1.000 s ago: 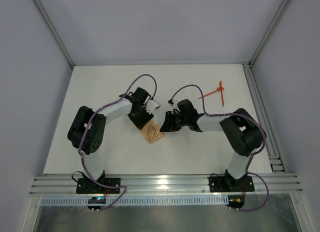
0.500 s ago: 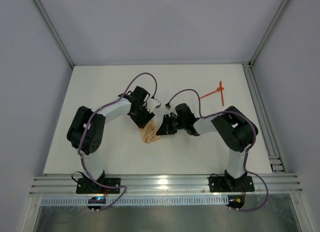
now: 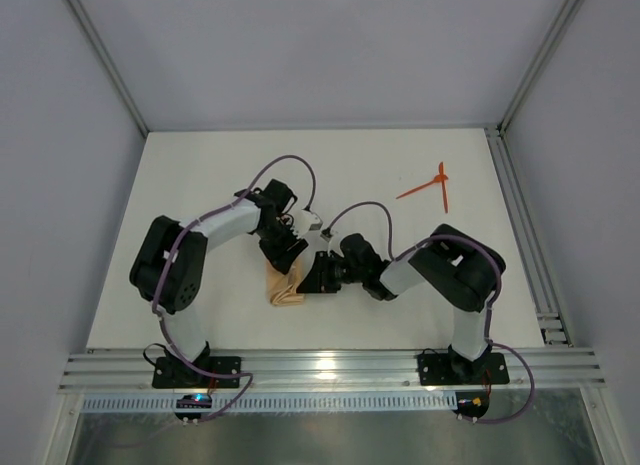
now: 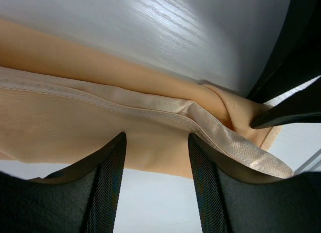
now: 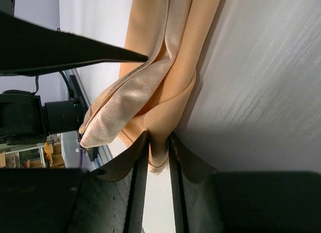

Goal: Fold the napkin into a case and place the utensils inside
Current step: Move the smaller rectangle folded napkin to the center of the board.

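Note:
The napkin (image 3: 283,291) lies bunched in folds of peach cloth on the white table, between the two arms. My right gripper (image 3: 316,275) comes at it from the right. In the right wrist view, the right gripper (image 5: 158,138) is shut on a hanging fold of the napkin (image 5: 165,57). My left gripper (image 3: 290,257) sits over the cloth's far edge. Seen from its wrist, the left gripper (image 4: 156,143) is open, with the hemmed napkin (image 4: 75,118) lying across its tips. The utensils (image 3: 427,188), two thin orange-red sticks, lie crossed at the far right, away from both grippers.
A metal rail (image 3: 520,225) runs along the table's right edge, and the frame bar (image 3: 330,367) crosses the near edge by the arm bases. Grey walls close in the back and sides.
Both grippers have moved toward the near left, and the napkin has shifted that way with them. The right arm now reaches further left.

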Controlling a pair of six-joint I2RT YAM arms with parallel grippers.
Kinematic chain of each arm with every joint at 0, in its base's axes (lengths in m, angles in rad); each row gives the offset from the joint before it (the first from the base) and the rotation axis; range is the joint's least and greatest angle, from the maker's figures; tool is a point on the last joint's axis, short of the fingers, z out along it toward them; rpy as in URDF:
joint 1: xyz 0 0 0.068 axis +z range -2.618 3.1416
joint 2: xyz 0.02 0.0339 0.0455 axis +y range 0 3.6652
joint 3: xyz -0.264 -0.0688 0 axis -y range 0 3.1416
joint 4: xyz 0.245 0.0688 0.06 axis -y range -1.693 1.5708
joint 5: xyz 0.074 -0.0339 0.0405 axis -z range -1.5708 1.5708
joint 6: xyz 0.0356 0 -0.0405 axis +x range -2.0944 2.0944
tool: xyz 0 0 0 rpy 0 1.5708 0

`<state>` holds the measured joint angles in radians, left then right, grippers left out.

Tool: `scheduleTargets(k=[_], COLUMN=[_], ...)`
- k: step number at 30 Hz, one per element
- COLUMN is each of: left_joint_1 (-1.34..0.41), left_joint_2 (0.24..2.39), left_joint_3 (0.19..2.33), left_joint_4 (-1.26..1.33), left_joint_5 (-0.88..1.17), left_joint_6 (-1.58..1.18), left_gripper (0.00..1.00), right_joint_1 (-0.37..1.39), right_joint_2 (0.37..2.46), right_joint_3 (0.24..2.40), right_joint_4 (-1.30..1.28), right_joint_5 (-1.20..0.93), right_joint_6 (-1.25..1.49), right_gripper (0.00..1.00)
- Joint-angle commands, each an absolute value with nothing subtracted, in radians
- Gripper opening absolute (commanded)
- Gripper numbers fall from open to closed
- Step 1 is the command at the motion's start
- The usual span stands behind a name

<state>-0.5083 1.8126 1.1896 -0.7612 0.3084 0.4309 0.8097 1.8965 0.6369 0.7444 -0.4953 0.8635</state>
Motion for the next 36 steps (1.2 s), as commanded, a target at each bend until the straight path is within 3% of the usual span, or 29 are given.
scheduleTargets(k=[1,13,21,27,28,30,31,36], left_joint_1=[-0.505,-0.485,-0.482,-0.479,-0.477,-0.469,-0.459,-0.396], left_joint_2=[1.766,1.678,1.585,1.370,1.350,1.301,1.287,1.357], left_joint_3=[1.180,1.212,1.316,1.310,1.286,1.264,1.250,1.163], left_joint_4=[-0.816,-0.825,-0.974,-1.214,-1.242,-1.297,-1.293,-1.024], left_joint_5=[0.393,0.405,0.324,0.119,0.071,0.054,0.072,0.074], left_joint_6=[0.445,0.416,0.399,0.390,0.384,0.364,0.357,0.273], left_gripper=[0.55,0.58,0.62,0.64,0.64,0.65,0.69,0.75], right_joint_1=[0.818,0.684,0.558,0.545,0.545,0.541,0.541,0.543], right_joint_2=[1.861,1.612,1.520,1.735,1.774,1.865,1.888,1.986], right_joint_3=[0.606,0.670,0.627,1.022,1.116,1.179,1.225,1.267], right_joint_4=[0.727,0.370,0.641,0.254,0.224,0.187,0.173,0.166], right_joint_5=[-0.446,-0.436,-0.606,-0.601,-0.592,-0.571,-0.568,-0.551], right_joint_6=[0.867,0.565,0.385,0.293,0.304,0.368,0.388,0.462], right_gripper=[0.27,0.31,0.36,0.38,0.40,0.64,0.68,0.69])
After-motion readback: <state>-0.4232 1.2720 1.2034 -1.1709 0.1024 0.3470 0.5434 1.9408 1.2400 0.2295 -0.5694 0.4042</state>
